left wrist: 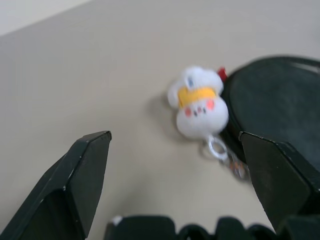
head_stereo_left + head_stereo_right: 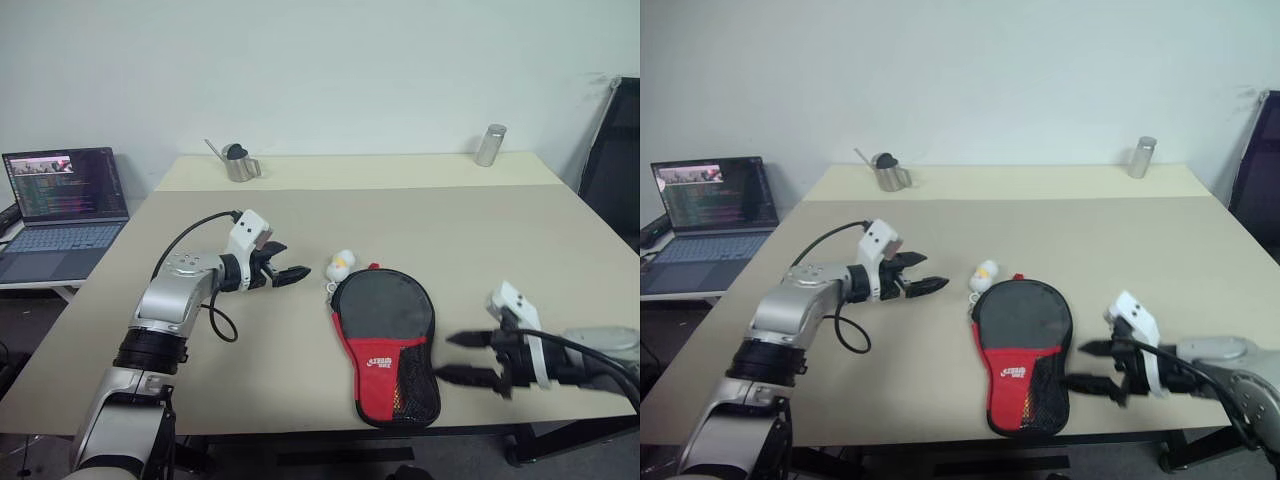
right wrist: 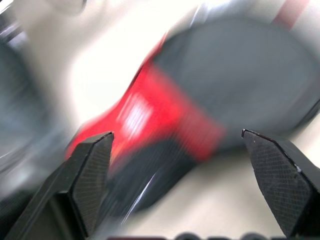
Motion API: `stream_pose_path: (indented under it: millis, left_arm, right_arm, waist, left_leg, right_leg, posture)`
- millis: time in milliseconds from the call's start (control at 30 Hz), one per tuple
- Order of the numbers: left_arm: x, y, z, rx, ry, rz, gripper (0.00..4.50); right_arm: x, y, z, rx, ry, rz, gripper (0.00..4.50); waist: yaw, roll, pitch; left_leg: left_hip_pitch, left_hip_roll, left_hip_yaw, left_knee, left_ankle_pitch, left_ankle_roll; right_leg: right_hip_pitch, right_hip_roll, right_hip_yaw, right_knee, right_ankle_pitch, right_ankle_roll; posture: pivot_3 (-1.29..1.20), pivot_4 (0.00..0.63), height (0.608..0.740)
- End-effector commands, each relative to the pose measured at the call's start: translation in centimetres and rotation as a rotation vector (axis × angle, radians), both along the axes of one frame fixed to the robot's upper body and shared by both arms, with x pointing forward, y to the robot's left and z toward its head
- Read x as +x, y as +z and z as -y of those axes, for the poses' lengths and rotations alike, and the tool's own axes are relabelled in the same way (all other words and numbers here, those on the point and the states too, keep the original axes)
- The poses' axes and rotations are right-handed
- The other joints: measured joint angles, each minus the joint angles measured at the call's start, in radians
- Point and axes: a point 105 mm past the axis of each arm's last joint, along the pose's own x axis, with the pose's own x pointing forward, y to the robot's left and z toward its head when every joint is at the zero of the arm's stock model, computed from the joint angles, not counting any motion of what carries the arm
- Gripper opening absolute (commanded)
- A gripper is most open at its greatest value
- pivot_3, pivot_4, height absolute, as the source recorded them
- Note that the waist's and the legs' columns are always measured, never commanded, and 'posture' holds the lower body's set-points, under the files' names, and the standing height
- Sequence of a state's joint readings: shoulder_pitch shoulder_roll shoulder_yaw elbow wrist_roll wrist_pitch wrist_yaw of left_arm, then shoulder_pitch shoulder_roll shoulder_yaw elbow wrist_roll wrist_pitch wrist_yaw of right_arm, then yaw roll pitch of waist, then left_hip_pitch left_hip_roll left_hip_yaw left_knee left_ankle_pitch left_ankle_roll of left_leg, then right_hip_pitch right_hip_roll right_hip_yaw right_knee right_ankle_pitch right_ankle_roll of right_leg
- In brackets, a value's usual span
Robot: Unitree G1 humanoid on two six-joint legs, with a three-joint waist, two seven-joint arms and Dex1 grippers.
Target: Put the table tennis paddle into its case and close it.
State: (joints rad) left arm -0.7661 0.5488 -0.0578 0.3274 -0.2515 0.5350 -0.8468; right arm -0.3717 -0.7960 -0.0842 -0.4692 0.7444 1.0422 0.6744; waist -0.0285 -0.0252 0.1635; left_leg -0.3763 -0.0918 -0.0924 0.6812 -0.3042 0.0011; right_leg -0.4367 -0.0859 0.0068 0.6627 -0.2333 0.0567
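The black and red case lies flat on the table, its round end away from me and its red band and mesh pocket toward the front edge. A white fluffy charm hangs off its far left rim. The table tennis paddle is hidden from view. My left gripper is open, just left of the charm and pointing at it, with nothing between its fingers. My right gripper is open and empty, close to the right of the case's lower end and facing it.
An open laptop sits on a side table at the left. A metal cup and a metal cylinder stand along the table's far edge. A black chair stands at the right. The case lies near the table's front edge.
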Motion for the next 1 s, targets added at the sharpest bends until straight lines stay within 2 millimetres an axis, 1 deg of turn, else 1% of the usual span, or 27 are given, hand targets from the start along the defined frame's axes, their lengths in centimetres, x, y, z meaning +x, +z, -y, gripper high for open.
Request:
stream_pose_path:
  millis: [33,100,133,233,333,400,433,500,700,833,1000]
  left_arm:
    - [0.9,2.2,0.6,-0.032,0.018,0.07,4.5]
    - [1.2,2.5,1.6,-0.045,0.007,0.075,4.5]
    - [1.3,2.6,2.1,-0.053,0.003,0.076,4.5]
    - [1.7,2.0,3.6,-0.043,0.001,0.068,4.5]
    - [1.8,1.5,4.8,-0.048,-0.01,0.048,4.5]
    - [2.1,1.0,4.9,-0.046,0.005,0.027,4.5]
    - [2.4,0.5,4.8,-0.035,0.03,0.007,4.5]
    - [2.8,-0.6,4.7,-0.011,0.066,-0.023,4.5]
    - [3.9,-2.7,4.6,-0.022,0.174,-0.074,4.5]
    - [4.1,-3.7,5.5,-0.053,0.174,-0.114,4.5]
    - [4.3,-4.9,6.3,-0.039,0.179,-0.148,4.5]
  right_arm:
    - [3.9,0.1,-1.6,0.036,-0.133,0.141,4.47]
    - [5.6,-0.3,-3.2,0.074,-0.191,0.183,4.47]
    - [6.1,-0.8,-4.0,0.097,-0.207,0.174,4.47]
    - [6.4,-3.6,-6.2,0.087,-0.211,0.124,4.47]
    - [6.0,-6.6,-7.4,0.039,-0.207,0.065,4.47]
    - [5.5,-8.0,-7.8,0.014,-0.195,0.029,4.47]
    - [5.1,-8.8,-8.1,0.001,-0.181,0.003,4.47]
    - [4.5,-9.7,-8.4,-0.016,-0.153,-0.026,4.47]
    - [4.2,-9.9,-8.8,-0.018,-0.135,-0.034,4.47]
    - [3.8,-10.2,-8.8,-0.019,-0.125,-0.048,4.47]
    - [3.8,-10.1,-8.9,-0.028,-0.113,-0.042,4.47]
  waist:
    - [0.002,-0.002,-0.001]
    - [0.003,-0.002,-0.001]
    - [0.003,-0.002,-0.001]
    - [0.003,-0.002,-0.001]
    - [0.003,-0.002,-0.001]
    - [0.001,-0.002,-0.001]
    - [0.0,-0.002,-0.001]
    - [0.0,-0.002,-0.002]
    - [-0.002,-0.002,-0.004]
    - [0.0,-0.002,-0.004]
    - [-0.001,-0.002,-0.004]
  left_leg:
    - [0.0,0.0,-0.001,0.0,0.0,0.0]
    - [0.0,0.0,-0.001,0.0,0.001,-0.001]
    - [-0.001,0.0,-0.001,0.0,0.001,-0.001]
    - [-0.005,-0.001,-0.001,0.001,0.001,-0.001]
    - [-0.006,-0.002,-0.001,0.0,0.001,-0.001]
    - [-0.006,-0.002,-0.001,0.0,0.001,-0.001]
    - [-0.006,-0.002,-0.001,0.0,0.001,-0.001]
    - [-0.004,-0.001,-0.001,0.0,0.001,-0.001]
    - [0.004,-0.001,-0.001,0.0,0.001,-0.001]
    - [0.012,-0.001,-0.003,-0.001,0.001,-0.001]
    - [0.013,-0.001,-0.004,-0.001,0.001,-0.001]
  right_leg:
    - [0.0,0.0,0.0,0.0,0.0,0.0]
    - [0.0,0.0,-0.001,0.0,0.0,0.0]
    - [-0.001,0.0,0.0,0.0,0.0,0.0]
    - [-0.005,0.0,0.0,0.0,0.0,0.0]
    - [-0.005,0.0,0.0,-0.003,0.0,0.0]
    - [-0.005,0.0,0.0,-0.004,0.0,0.0]
    - [-0.005,0.0,0.0,-0.003,0.0,0.0]
    - [-0.004,0.0,0.0,-0.002,0.0,0.0]
    - [0.004,0.001,0.0,0.001,0.0,0.0]
    - [0.014,0.001,-0.001,-0.002,0.0,0.0]
    - [0.015,0.001,-0.002,-0.002,0.0,0.0]
  posture:
    - [0.0,0.15,0.74]
    - [0.0,0.15,0.74]
    - [0.0,0.15,0.74]
    - [0.0,0.15,0.74]
    - [0.0,0.15,0.74]
    - [0.0,0.15,0.74]
    - [0.0,0.15,0.74]
    - [0.0,0.15,0.74]
    - [0.0,0.15,0.74]
    - [0.0,0.15,0.74]
    - [0.0,0.15,0.74]
